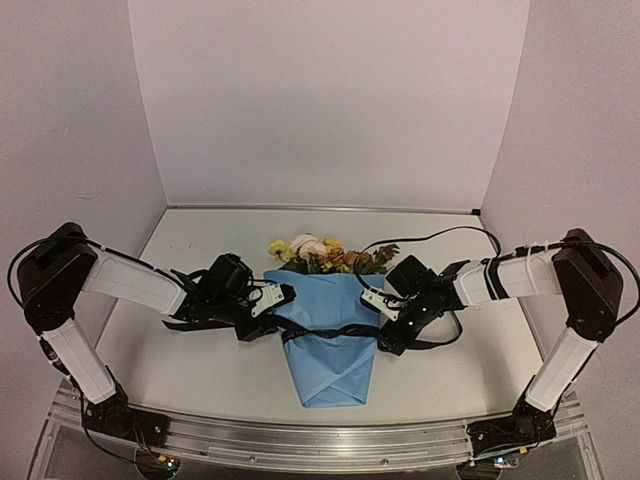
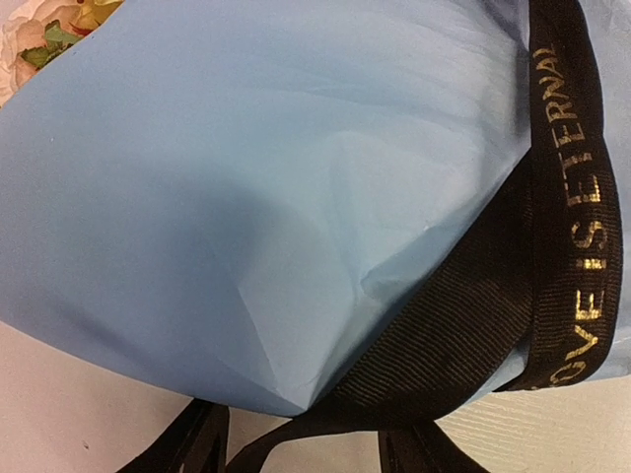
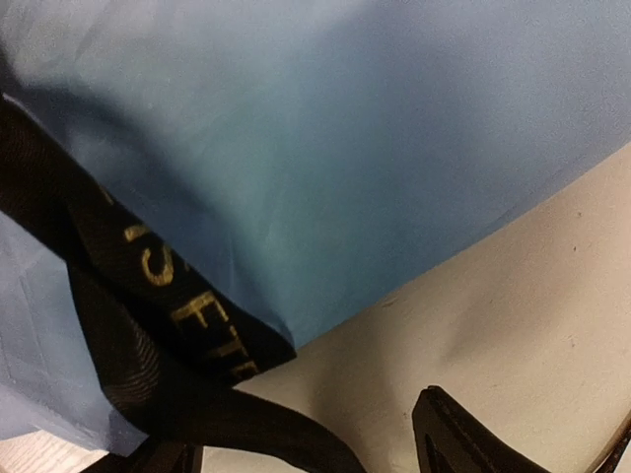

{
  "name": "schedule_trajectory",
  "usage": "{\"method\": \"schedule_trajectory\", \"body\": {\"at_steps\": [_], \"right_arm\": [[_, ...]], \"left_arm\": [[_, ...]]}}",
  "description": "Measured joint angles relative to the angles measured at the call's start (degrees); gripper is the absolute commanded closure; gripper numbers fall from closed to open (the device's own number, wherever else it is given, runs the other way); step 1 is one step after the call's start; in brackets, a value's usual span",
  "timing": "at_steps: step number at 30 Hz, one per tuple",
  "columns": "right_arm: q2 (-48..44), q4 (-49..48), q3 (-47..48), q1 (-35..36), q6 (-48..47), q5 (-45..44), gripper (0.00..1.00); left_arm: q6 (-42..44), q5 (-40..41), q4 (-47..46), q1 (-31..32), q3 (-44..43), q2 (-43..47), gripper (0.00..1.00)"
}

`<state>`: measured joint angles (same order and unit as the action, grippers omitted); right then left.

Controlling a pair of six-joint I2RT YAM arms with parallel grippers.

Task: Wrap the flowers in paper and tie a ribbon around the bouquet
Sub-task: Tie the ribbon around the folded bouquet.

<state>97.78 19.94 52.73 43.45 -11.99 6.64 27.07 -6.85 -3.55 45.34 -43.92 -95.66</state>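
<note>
Blocking the table's (image 1: 180,370) middle: bouquet (image 1: 328,365), ribbon (image 1: 330,333) crossing it, left gripper (image 1: 283,297) and right gripper (image 1: 372,300) crowding its flanks. Leaving room behind but hardly any in front.

The paper (image 1: 330,372) is plain light blue. The flowers (image 1: 308,246) are yellow, cream and rust-brown with green leaves. The ribbon (image 2: 582,197) is black with pale gold lettering.

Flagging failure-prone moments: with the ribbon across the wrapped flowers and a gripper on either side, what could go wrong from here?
1. The ribbon crosses the paper with no knot visible; a pull may slide it toward the narrow end.
2. The left gripper straddles the ribbon right at the paper's edge; closing could pinch paper too.
3. The right gripper stands wide, ribbon off to one side; it may miss.
</note>
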Motion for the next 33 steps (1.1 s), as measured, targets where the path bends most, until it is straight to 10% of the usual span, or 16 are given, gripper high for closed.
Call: {"method": "schedule_trajectory", "body": {"at_steps": [10, 15, 33], "right_arm": [[1.2, -1.4, 0.5, 1.2, 2.3, -1.3, 1.0], [1.1, -0.3, 0.5, 1.3, 3.4, -1.9, 1.0], [2.9, 17.8, 14.9, 1.2, 13.3, -7.0, 1.0]], "left_arm": [[-2.1, -0.1, 3.3, 0.1, -1.2, 0.5, 0.87], [-6.1, 0.0, 6.1, 0.1, -1.5, 3.5, 1.0], [-34.9, 0.2, 15.7, 0.5, -5.2, 6.2, 1.0]]}}
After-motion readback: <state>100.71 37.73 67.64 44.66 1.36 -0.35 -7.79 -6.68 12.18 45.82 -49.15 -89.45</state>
